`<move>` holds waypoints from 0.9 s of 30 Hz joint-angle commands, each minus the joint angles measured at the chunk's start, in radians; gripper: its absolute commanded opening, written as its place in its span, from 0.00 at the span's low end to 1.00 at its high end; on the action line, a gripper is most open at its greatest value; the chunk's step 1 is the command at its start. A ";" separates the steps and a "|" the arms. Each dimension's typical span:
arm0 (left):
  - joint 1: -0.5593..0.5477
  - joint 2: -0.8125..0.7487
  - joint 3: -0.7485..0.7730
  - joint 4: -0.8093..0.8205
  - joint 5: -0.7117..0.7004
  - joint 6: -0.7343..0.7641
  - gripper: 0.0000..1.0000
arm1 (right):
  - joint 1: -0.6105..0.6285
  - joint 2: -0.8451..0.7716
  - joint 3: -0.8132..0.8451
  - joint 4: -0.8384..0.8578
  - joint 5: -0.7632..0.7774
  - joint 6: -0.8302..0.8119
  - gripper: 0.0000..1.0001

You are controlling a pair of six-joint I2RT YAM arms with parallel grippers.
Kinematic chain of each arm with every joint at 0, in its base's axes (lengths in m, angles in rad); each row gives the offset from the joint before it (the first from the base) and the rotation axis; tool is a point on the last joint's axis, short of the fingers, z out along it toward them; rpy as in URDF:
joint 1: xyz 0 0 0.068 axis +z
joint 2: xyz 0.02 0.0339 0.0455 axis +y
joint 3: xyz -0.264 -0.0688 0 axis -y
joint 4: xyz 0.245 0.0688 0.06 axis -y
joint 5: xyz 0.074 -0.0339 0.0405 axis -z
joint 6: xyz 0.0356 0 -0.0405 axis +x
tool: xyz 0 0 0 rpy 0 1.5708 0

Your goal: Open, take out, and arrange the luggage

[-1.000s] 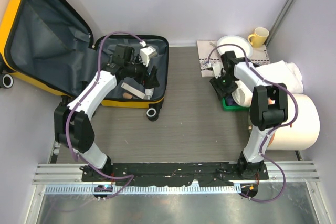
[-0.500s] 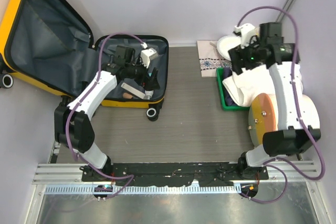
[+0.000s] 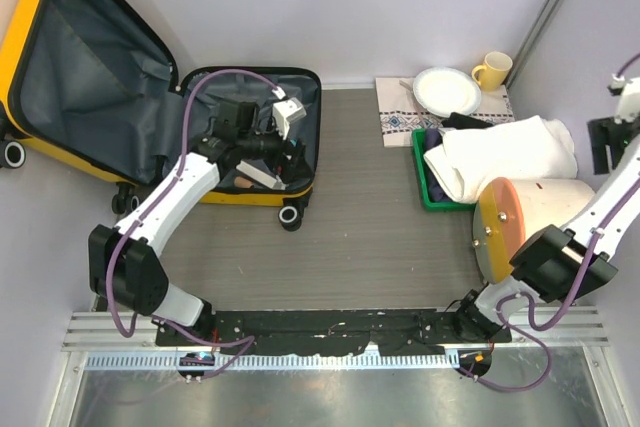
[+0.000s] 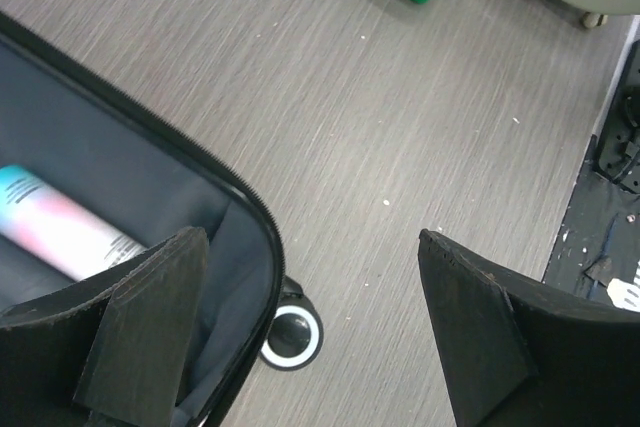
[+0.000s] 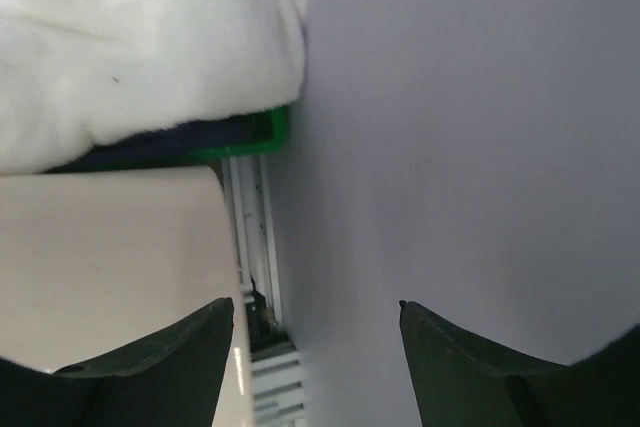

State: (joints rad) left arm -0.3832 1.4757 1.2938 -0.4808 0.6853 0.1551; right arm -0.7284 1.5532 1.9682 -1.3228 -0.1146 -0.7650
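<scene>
- The luggage (image 3: 90, 77) lies open at the counter's (image 3: 370, 237) far left corner, lid tilted back.
- The left gripper (image 4: 310, 237) hovers spread and empty over the lower half's near rim. A pastel tube (image 4: 60, 227) lies slantwise inside, just beside it.
- The right gripper (image 5: 315, 307), also spread and empty, is at the right edge, so the left arm is nearer.
- There is room on the grey wood-grain counter before the green tray (image 3: 428, 202).

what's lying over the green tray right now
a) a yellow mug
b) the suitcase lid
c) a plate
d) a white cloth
d: a white cloth is heaped over the green tray. The mug and plate stand behind the tray, and the open suitcase is far off on the left.
</scene>
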 commanded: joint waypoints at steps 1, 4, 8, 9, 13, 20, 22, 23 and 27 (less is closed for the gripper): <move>-0.017 -0.017 0.010 0.064 0.031 -0.029 0.90 | -0.164 0.031 0.040 -0.118 -0.010 -0.253 0.70; -0.023 -0.012 0.019 0.062 0.034 -0.040 0.90 | -0.212 0.059 0.031 -0.119 -0.016 -0.313 0.56; -0.037 -0.006 0.036 0.047 0.033 -0.040 0.89 | -0.223 0.032 -0.090 -0.060 0.006 -0.439 0.40; -0.040 -0.005 0.038 0.044 0.031 -0.045 0.89 | -0.223 0.022 -0.124 -0.041 0.015 -0.457 0.40; -0.059 0.006 0.059 0.030 0.023 -0.042 0.89 | -0.223 -0.010 -0.283 -0.026 -0.017 -0.552 0.39; -0.100 0.028 0.065 -0.015 0.033 0.009 0.89 | -0.223 -0.051 -0.413 -0.174 -0.131 -0.669 0.37; -0.147 0.029 0.047 -0.027 0.016 0.034 0.89 | -0.223 -0.109 -0.500 -0.185 -0.148 -0.729 0.38; -0.158 0.034 0.041 -0.027 0.013 0.038 0.88 | -0.218 -0.129 -0.532 -0.185 -0.160 -0.749 0.38; -0.200 0.066 0.027 -0.016 0.019 -0.009 0.87 | -0.186 -0.195 -0.635 -0.185 -0.172 -0.749 0.39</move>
State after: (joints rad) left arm -0.5499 1.5188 1.3304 -0.4942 0.6910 0.1627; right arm -0.9512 1.4395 1.4216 -1.2377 -0.2302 -1.4338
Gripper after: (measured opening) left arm 0.876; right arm 0.381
